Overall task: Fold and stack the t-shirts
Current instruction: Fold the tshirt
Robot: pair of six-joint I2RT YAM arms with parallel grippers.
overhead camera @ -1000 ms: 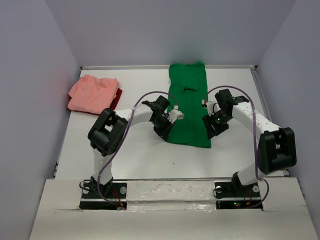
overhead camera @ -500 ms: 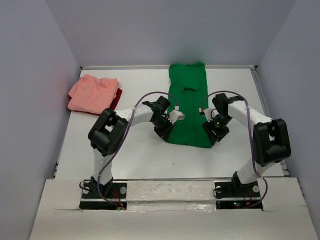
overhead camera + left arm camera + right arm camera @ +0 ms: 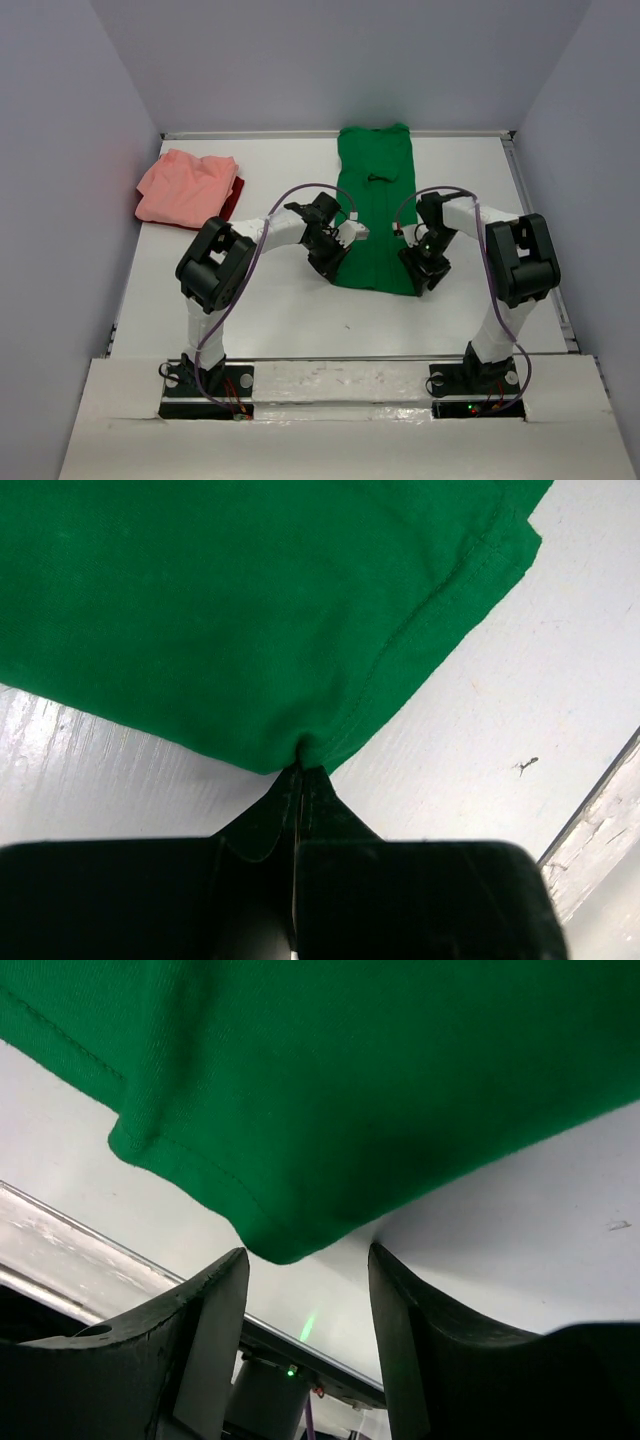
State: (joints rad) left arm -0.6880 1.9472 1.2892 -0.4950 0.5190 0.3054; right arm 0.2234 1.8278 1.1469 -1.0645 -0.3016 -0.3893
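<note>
A bright green t-shirt (image 3: 378,215) lies folded into a long strip down the middle of the white table. My left gripper (image 3: 334,268) is shut on its near left corner, and the left wrist view shows the green t-shirt (image 3: 250,610) bunched into the closed tips of the left gripper (image 3: 298,772). My right gripper (image 3: 425,278) is at the near right corner. In the right wrist view the right gripper (image 3: 308,1255) is open, and the rounded corner of the green t-shirt (image 3: 380,1090) hangs just at its fingertips, ungripped. A salmon-pink t-shirt (image 3: 185,185) lies folded at the far left.
Dark red cloth (image 3: 234,200) peeks out under the pink shirt's right side. Grey walls close the table on three sides. A metal rail (image 3: 340,375) with both arm bases runs along the near edge. There is a small dark mark (image 3: 347,326) on the table (image 3: 280,310).
My right arm has swung left and nearer, bringing its gripper to the green shirt's near right corner. The left gripper has stayed shut on the near left corner.
</note>
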